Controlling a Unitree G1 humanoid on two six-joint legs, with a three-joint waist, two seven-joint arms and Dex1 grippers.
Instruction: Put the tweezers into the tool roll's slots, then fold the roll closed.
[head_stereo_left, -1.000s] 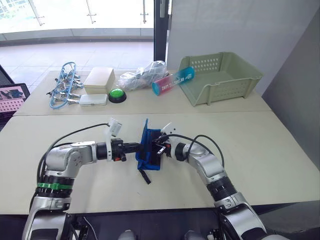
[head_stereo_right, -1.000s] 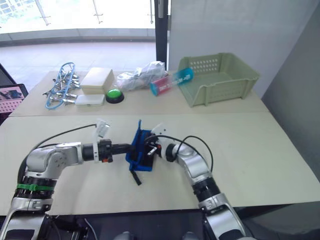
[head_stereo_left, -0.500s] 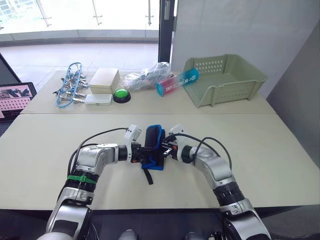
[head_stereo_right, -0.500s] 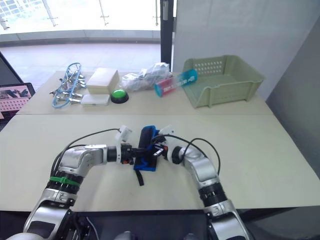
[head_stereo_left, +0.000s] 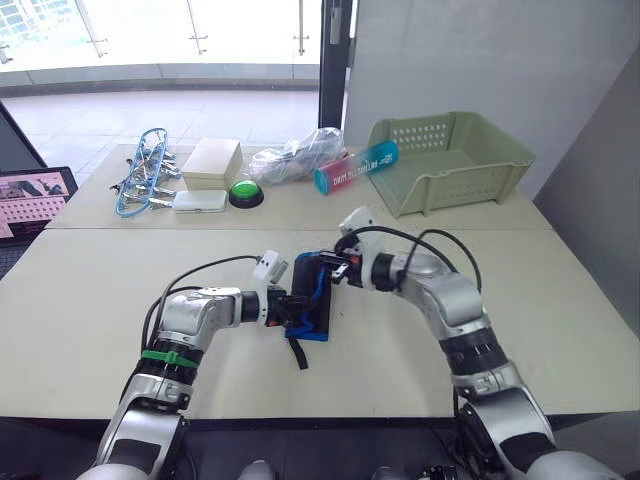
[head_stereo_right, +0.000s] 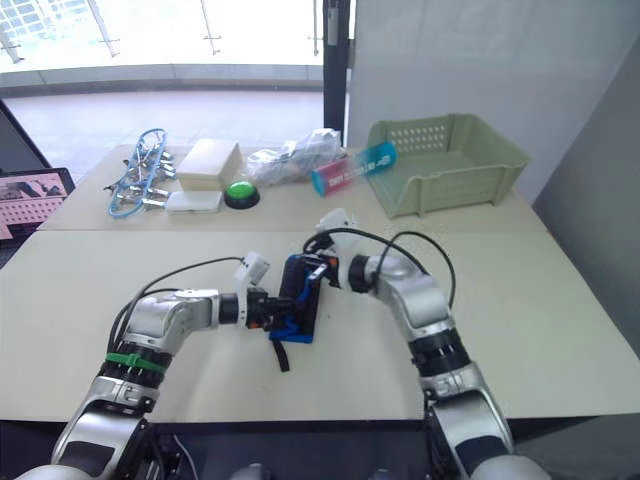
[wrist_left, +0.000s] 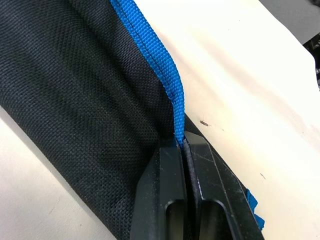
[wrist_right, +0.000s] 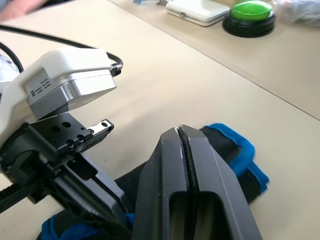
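**Fold under way, roll pinched at its edge**

Left eye view: the tool roll (head_stereo_left: 312, 296) lay at mid-table between both arms, long axis running away from the robot, strap trailing toward it. The folding step looked in hand (no tweezers visible loose).

Left wrist view: the left gripper (wrist_left: 183, 145) was clenched on the roll's blue edging (wrist_left: 165, 75).

Right wrist view: the right gripper (wrist_right: 182, 134) hovered above the roll, fingers pressed together, holding nothing. Next, the flap likely needs pressing flat.

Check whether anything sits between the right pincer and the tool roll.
Nothing visible does. The right pincer, fingers together, hangs just over the tool roll; the left pincer is clamped on the roll's blue edge.
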